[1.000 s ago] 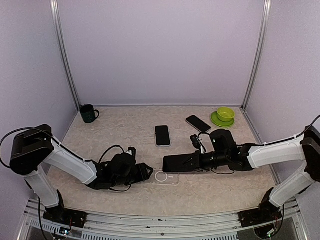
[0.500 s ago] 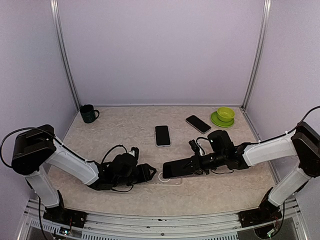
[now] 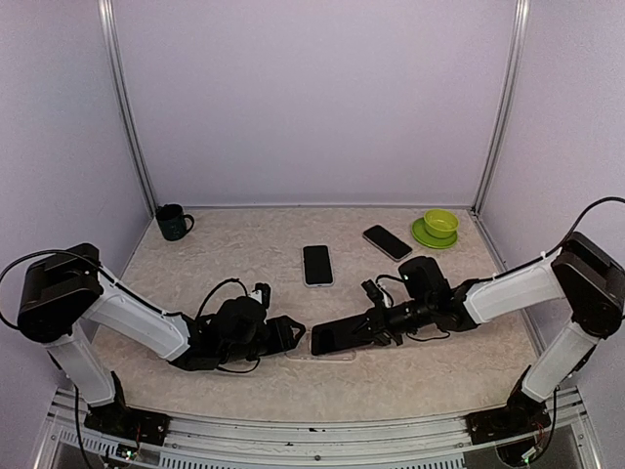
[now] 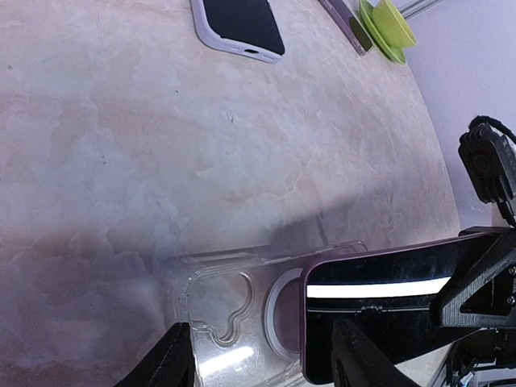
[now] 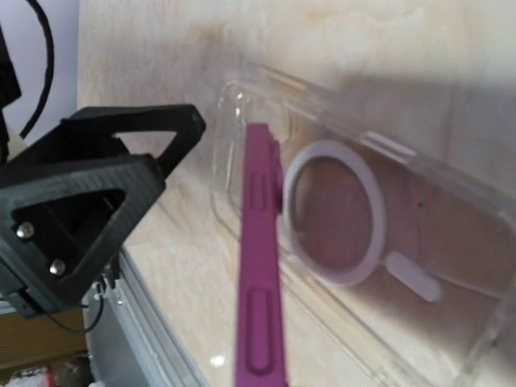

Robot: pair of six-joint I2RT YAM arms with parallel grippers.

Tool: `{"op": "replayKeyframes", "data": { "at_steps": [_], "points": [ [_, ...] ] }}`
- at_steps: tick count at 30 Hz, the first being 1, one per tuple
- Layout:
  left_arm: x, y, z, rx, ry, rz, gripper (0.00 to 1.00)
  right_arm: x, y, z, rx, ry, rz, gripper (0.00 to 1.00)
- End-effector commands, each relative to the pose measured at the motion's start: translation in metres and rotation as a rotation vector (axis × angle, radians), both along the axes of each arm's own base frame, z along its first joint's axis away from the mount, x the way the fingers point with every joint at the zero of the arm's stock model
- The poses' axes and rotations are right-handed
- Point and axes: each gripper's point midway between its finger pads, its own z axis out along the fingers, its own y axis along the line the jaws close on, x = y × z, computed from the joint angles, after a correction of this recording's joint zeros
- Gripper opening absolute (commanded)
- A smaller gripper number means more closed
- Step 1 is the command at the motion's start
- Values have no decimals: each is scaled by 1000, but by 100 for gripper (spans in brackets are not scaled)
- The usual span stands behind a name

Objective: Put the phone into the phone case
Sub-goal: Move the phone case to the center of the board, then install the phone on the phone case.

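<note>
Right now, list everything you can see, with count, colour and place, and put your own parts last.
clear case: one, transparent with a white ring, flat at the table's near middle
purple phone: one, purple rim and dark screen, held by the right tool, free end over the clear case
white-rimmed phone: one, dark screen, flat at mid-table
dark phone: one, black, flat at back right, beside the plate
bowl: one, lime green, on the plate
plate: one, green, back right corner
mug: one, dark green, back left corner
table: one, beige marbled
left tool: one, black, fingers either side of the clear case; grip unclear
right tool: one, black, shut on the purple phone
</note>
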Motion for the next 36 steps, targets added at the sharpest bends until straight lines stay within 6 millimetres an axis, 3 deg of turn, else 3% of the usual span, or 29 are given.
{"op": "replayKeyframes", "data": {
  "at_steps": [1, 25, 36],
  "points": [
    [2, 6, -2, 12, -13, 22, 57, 8, 15, 24, 98, -11, 27, 0],
    [-4, 1, -14, 11, 16, -6, 57, 11, 34, 0, 106, 138, 65, 0],
    [-8, -7, -19, 2, 34, -32, 57, 13, 32, -18, 86, 190, 58, 0]
  ]
}}
